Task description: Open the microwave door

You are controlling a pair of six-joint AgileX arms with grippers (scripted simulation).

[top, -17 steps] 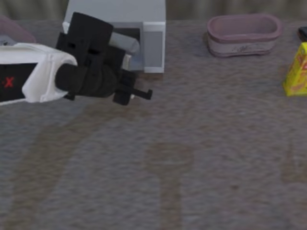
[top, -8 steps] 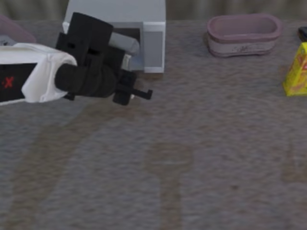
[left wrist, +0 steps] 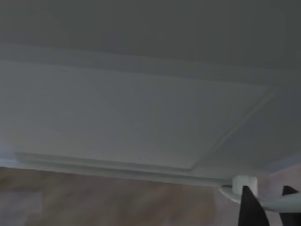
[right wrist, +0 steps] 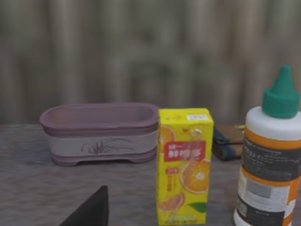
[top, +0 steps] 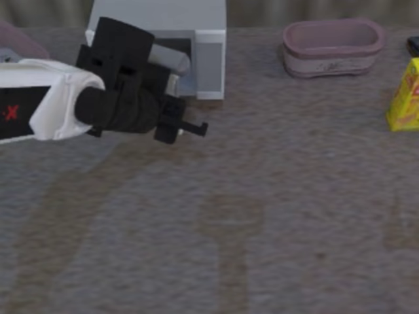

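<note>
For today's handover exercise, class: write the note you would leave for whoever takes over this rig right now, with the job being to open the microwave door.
Left gripper: at the microwave's front, far left of the table; its fingers straddle the white handle bar in the left wrist view. Whether they grip it cannot be told.
Right gripper: out of the top view; its wrist camera faces a pink tub, a juice carton and a bottle.
Done: the microwave door appears swung partly out.
Left: probably keep pulling until it is fully open.
</note>
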